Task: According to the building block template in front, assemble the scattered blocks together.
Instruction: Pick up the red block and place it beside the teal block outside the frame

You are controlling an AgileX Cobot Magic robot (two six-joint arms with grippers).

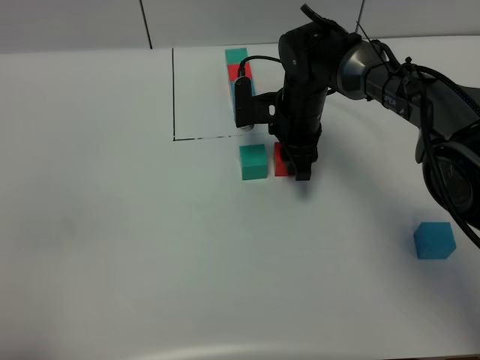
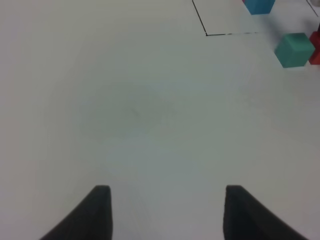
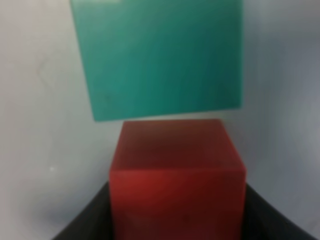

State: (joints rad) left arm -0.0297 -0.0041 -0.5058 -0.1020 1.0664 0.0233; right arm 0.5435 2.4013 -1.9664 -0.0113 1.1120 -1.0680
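Red cube (image 3: pixel 175 175) sits between the two dark fingers of the right tool (image 1: pixel 298 163), which press on its sides, so this tool is clamped on it. In the high view, the green cube (image 1: pixel 253 161) stands just beside the red one at 9 o'clock, on the white bench (image 1: pixel 112 225). The blue cube (image 1: pixel 435 241) lies well apart at 4 o'clock. The template row (image 1: pixel 235 60) is at 12 o'clock of the green cube, beyond the black lines (image 1: pixel 174 94). The left tool (image 2: pixel 167 200) holds its fingers wide apart above the bench.
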